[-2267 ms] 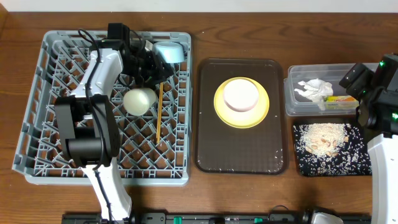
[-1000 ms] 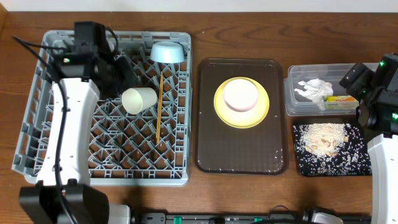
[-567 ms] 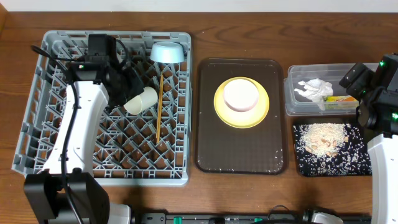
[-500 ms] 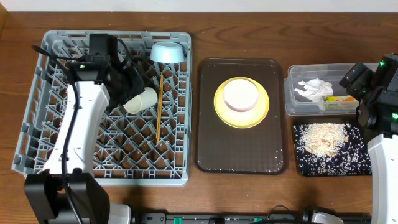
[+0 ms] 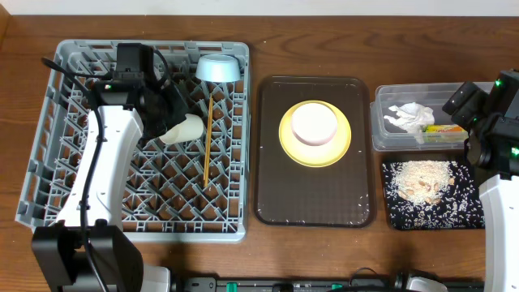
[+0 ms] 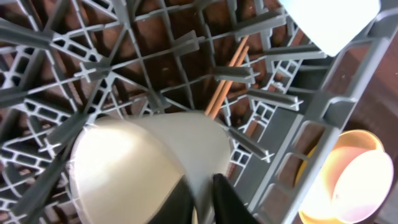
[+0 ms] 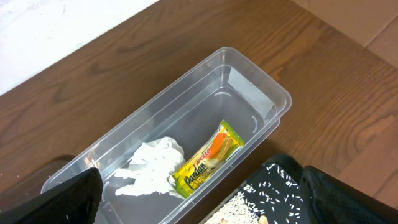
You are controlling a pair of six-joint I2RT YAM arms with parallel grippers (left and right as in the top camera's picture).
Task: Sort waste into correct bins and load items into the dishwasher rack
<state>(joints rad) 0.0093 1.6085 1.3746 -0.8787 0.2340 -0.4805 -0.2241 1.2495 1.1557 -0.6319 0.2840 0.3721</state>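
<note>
In the rack (image 5: 49, 162) at the counter's left edge, the left gripper (image 6: 200, 198) pinches the wall of the cup (image 6: 155, 155), beside the chopsticks (image 5: 208, 146). Near the right edge, the right gripper (image 5: 456, 101) hangs with fingers apart by the tub (image 7: 261, 87), which holds the napkin (image 7: 152, 165) and wrapper (image 7: 205, 158).

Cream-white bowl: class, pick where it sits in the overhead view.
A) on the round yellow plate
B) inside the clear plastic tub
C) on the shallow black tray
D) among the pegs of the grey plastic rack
A: the overhead view shows the cream-white bowl resting on the round yellow plate, which itself lies on the dark brown serving tray.
</note>
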